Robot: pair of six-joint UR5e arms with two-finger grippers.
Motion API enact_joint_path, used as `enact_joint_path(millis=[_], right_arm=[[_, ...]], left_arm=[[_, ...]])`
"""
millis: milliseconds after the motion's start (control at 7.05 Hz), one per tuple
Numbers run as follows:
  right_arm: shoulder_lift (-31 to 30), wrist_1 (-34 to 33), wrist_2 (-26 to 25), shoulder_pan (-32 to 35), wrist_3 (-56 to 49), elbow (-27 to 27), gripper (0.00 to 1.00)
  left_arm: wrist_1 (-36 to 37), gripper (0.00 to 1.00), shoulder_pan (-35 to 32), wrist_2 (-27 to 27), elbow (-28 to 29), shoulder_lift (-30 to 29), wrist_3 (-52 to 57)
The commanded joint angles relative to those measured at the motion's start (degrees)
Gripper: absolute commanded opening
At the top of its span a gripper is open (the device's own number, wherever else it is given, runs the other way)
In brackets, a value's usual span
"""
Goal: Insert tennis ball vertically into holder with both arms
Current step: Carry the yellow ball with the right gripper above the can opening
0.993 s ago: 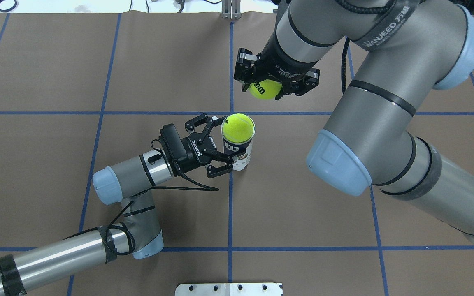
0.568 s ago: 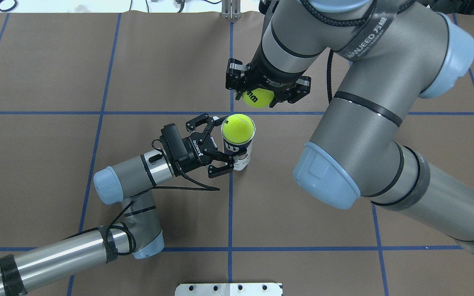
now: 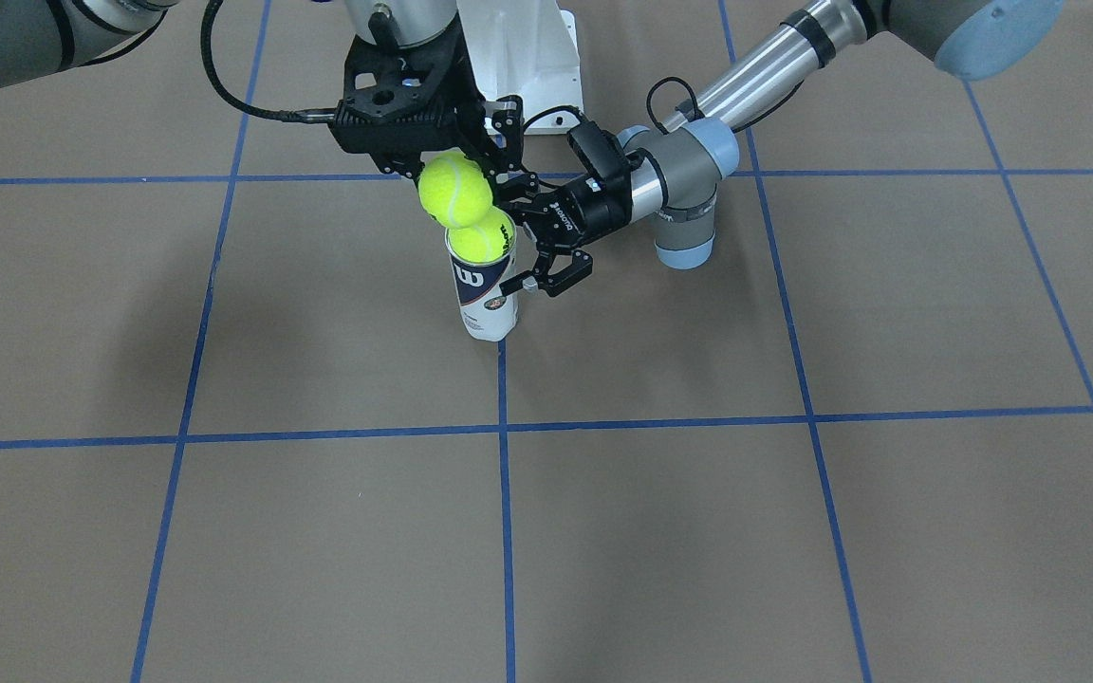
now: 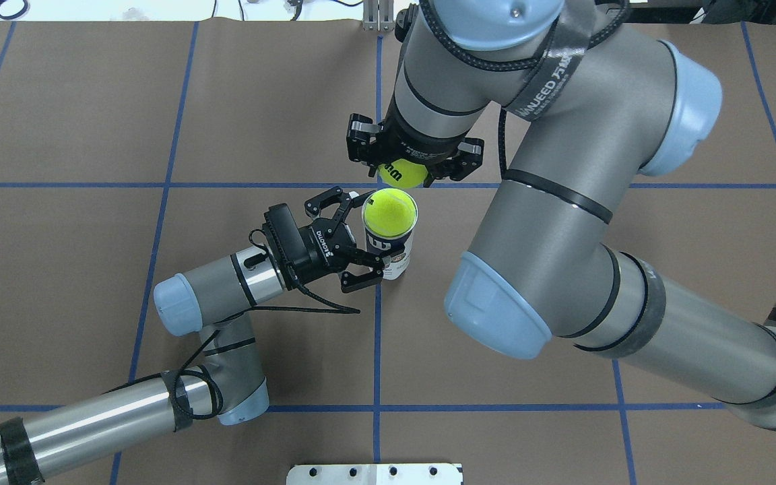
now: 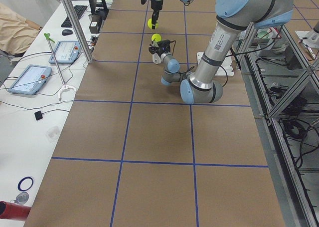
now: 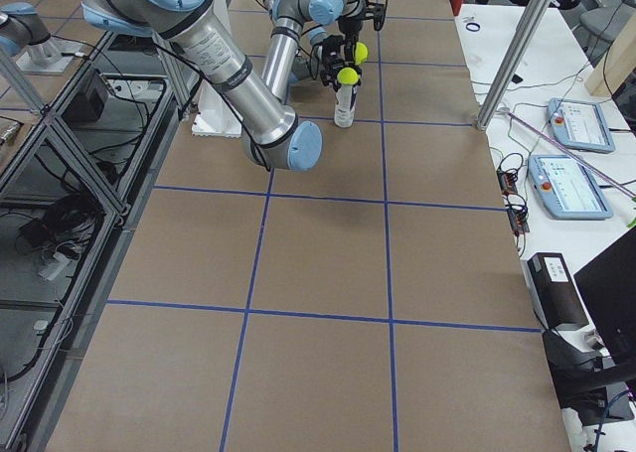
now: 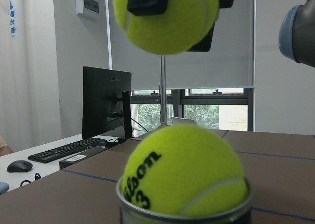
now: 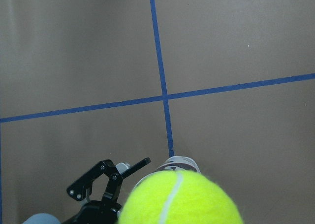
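The holder (image 4: pixel 391 252) is a clear Wilson can standing upright, with one tennis ball (image 4: pixel 390 209) sitting in its open top. My left gripper (image 4: pixel 368 236) comes in from the side, its fingers open on both sides of the can, not shut on it. My right gripper (image 4: pixel 405 168) points down and is shut on a second tennis ball (image 4: pixel 401 174), held just beyond and above the can's mouth. In the front view the held ball (image 3: pixel 454 190) hangs right over the ball in the holder (image 3: pixel 485 235), almost touching. The left wrist view shows the held ball (image 7: pixel 165 17) above the seated one (image 7: pixel 184 170).
The right arm's elbow (image 4: pixel 496 316) hangs large over the table beside the can. A white metal plate (image 4: pixel 374 473) lies at the near edge. Blue tape lines (image 4: pixel 377 337) cross the brown table.
My right arm has carried its ball leftward and nearer in the overhead view, closing on the holder's mouth. The left gripper and the holder have not moved.
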Motion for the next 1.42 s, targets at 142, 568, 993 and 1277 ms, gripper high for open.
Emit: enact_joint_path(millis=[142, 568, 993, 1277], right_arm=[[0.0, -0.7, -4.5, -3.9, 0.3, -1.7, 0.0], [-0.2, -1.4, -5.3, -4.9, 0.3, -2.5, 0.0], [-0.2, -1.4, -5.4, -5.1, 0.3, -2.5, 0.01], [-0.1, -1.4, -5.5, -5.1, 0.3, -2.4, 0.37]], left_arm=[[0.0, 0.98, 0.0, 0.0, 0.1, 0.2, 0.0], [0.0, 0.98, 0.1, 0.0, 0.1, 0.3, 0.0], [0.0, 0.98, 0.1, 0.0, 0.1, 0.3, 0.0], [0.0, 0.98, 0.1, 0.0, 0.0, 0.3, 0.0]])
